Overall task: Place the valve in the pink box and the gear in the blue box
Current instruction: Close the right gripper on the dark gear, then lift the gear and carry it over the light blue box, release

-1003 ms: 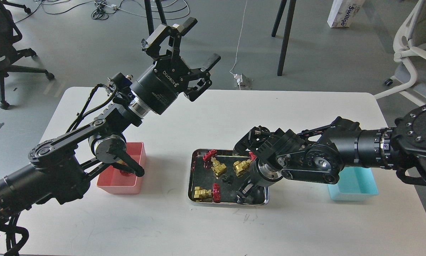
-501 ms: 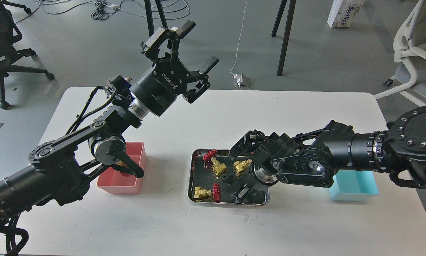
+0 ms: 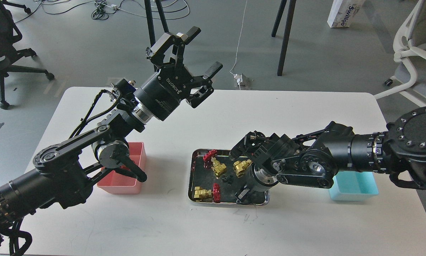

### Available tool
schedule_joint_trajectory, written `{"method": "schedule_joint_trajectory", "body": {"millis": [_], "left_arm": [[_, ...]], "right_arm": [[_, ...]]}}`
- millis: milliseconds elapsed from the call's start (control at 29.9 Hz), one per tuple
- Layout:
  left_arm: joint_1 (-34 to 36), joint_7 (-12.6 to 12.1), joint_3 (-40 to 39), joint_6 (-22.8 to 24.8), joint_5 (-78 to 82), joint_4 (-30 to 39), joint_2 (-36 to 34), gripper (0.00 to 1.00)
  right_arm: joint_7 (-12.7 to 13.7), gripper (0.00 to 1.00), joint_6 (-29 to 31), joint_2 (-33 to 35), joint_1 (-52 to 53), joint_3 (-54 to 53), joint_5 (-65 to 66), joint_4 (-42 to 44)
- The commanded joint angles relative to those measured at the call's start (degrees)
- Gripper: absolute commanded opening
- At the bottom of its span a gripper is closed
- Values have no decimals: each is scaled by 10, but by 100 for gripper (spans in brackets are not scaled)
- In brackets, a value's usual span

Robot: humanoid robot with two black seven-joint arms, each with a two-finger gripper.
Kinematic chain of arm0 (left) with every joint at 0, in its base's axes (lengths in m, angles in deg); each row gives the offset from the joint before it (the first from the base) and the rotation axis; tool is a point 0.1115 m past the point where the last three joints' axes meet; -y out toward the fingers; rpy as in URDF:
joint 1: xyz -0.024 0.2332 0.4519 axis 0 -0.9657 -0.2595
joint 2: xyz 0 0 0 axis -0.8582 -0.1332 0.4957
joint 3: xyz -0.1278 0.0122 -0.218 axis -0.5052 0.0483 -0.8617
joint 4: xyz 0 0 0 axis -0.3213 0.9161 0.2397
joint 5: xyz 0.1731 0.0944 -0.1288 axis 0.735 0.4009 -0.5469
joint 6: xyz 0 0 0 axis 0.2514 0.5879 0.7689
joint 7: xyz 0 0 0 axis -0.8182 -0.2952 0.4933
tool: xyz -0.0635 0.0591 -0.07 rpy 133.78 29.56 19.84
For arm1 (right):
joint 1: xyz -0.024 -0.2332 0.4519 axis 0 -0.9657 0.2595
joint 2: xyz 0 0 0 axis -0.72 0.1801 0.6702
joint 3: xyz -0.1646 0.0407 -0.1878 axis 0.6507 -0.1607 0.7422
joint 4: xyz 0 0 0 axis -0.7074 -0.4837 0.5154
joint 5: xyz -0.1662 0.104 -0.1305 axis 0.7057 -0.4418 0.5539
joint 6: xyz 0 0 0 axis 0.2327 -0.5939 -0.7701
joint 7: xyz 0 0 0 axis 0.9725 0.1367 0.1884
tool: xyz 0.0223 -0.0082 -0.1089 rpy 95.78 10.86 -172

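Three brass valves with red handwheels lie in a steel tray point(image 3: 190, 177): one at the back left point(image 3: 216, 166), one at the back middle point(image 3: 241, 167), one at the front left point(image 3: 205, 193). A small black gear point(image 3: 228, 179) lies between them. My right gripper point(image 3: 242, 195) points down into the tray's front right corner; its dark fingers cannot be told apart. My left gripper point(image 3: 200, 52) is open and empty, raised high over the table's far side. The pink box point(image 3: 122, 185) stands at the left, partly hidden by my left arm. The blue box point(image 3: 355, 186) stands at the right behind my right arm.
The white table point(image 3: 213, 227) carries only the tray and the two boxes. Beyond its far edge are chair legs, cables, a power strip point(image 3: 242, 81) and a white office chair point(image 3: 417, 53) at the far right.
My left arm and open gripper have shifted a little to the right. My right gripper has moved slightly left and lower in the tray's front right corner.
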Motion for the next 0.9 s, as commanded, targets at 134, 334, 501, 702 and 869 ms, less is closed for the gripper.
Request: {"method": "schedule_joint_trajectory", "body": {"millis": [134, 334, 501, 702, 869], "left_arm": [[-1, 0, 0, 1, 0, 0, 0, 94], [-1, 0, 0, 0, 0, 0, 0, 94], [-1, 0, 0, 1, 0, 0, 1, 94], [-7, 0, -2, 1, 0, 0, 1, 94], [-6, 0, -4, 1, 0, 0, 12, 94]], "right_arm": [[0, 14, 0, 0, -2, -1, 0, 1], [0, 7, 0, 5, 11, -8, -7, -6], [-2, 6, 0, 83, 36, -53, -9, -20], [-2, 6, 0, 275, 58, -137, -9, -87], [-3, 6, 0, 428, 46, -130, 3, -112]]}}
